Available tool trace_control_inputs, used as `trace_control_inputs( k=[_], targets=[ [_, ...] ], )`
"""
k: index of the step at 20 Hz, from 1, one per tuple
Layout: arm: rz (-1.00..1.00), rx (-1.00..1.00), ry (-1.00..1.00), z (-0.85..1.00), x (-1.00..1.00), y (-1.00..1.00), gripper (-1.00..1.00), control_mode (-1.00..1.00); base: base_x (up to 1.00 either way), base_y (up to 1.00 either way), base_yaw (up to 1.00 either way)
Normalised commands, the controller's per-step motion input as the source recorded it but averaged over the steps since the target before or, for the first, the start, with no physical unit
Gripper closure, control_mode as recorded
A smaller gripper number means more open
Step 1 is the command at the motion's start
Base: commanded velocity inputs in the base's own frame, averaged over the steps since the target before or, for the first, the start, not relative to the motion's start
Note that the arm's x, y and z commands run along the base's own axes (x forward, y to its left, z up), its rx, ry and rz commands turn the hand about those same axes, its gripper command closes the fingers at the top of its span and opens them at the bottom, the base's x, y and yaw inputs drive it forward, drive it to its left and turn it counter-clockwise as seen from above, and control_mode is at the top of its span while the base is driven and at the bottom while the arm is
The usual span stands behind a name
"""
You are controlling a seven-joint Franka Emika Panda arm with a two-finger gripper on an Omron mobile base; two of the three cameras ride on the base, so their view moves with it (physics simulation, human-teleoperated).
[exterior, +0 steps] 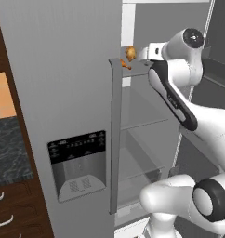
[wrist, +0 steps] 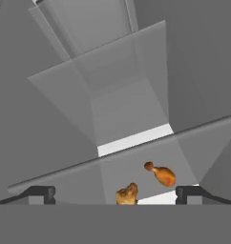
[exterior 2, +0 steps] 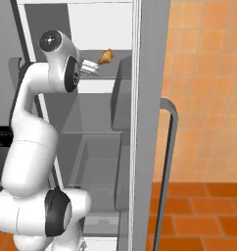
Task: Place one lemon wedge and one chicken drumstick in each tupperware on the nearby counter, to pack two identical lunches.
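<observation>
- Chicken drumsticks: I see two golden-brown pieces on a translucent upper shelf (wrist: 136, 162) inside the open fridge. In the hand view the nearer drumstick (wrist: 127, 194) lies low and central, and the farther drumstick (wrist: 161, 174) lies just beside it, up and to the right, bone end pointing away. I cannot tell whether they touch.
- The left base view shows a drumstick (exterior: 129, 53) on the shelf close to the end of the arm; the right base view shows one (exterior 2: 106, 57) just ahead of the hand.
- Fingers: the gripper (wrist: 115, 194) stands spread wide and holds nothing; one dark fingertip (wrist: 40, 193) rises at each side of the hand view, with the nearer drumstick between them.
- Step in hand, as I judge it: reaching into the fridge for the first drumstick; nothing is packed yet from what I can see.
- Next move, as I judge it: ease forward and down until the fingertips flank the nearer piece, then close on its meaty body, keeping clear of its neighbour and the shelf.
- Surroundings: the fridge door (exterior: 63, 93) with its dispenser panel (exterior: 77, 162) stands to the left in the left base view; a strip of the dark speckled surface (exterior: 7, 148) shows beyond it, over wood drawers.
</observation>
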Motion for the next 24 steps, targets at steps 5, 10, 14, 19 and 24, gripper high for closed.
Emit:
trace_control_inputs(
  k=[5, 10, 14, 19, 24],
  targets=[
    [0.02, 0.00, 0.00, -0.01, 1.00, 0.00, -1.00, -1.00, 0.00, 0.00, 0.00],
    [0.00, 0.00, 0.06, 0.00, 1.00, 0.00, -1.00, -1.00, 0.00, 0.00, 0.00],
    [0.00, 0.00, 0.09, -0.03, 0.98, 0.00, -1.00, -1.00, 0.00, 0.00, 0.00],
    [0.00, -0.01, 0.03, -0.11, 0.70, 0.00, -1.00, -1.00, 0.00, 0.00, 0.00],
    [0.00, -0.03, 0.00, -0.28, 0.58, 0.00, -1.00, -1.00, 0.00, 0.00, 0.00]
  ],
)
